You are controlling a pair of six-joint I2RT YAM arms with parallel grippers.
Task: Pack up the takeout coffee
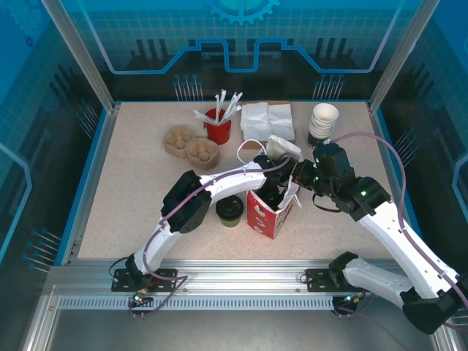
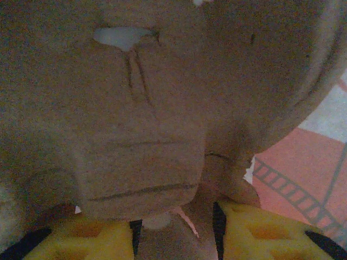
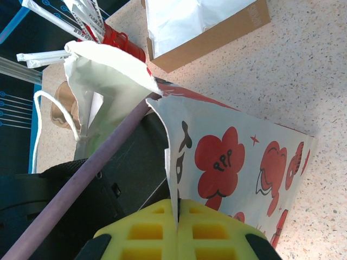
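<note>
The takeout coffee (image 1: 229, 210), probably light and crushable, best gripped round its wall, stands just left of the paper bag (image 1: 272, 216), where the left gripper (image 2: 176, 238) meets brown pulp (image 2: 141, 135), its grip impossible to tell, while the right gripper (image 3: 178, 227) pinches the bag's rim.

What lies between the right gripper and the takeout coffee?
Top view: the red-and-white paper bag stands between the right gripper, pinching its rim, and the takeout coffee.

txt: none legible | paper bag (image 3: 233, 162): red cartoon prints w/ squiggles only, no words/nos.
</note>
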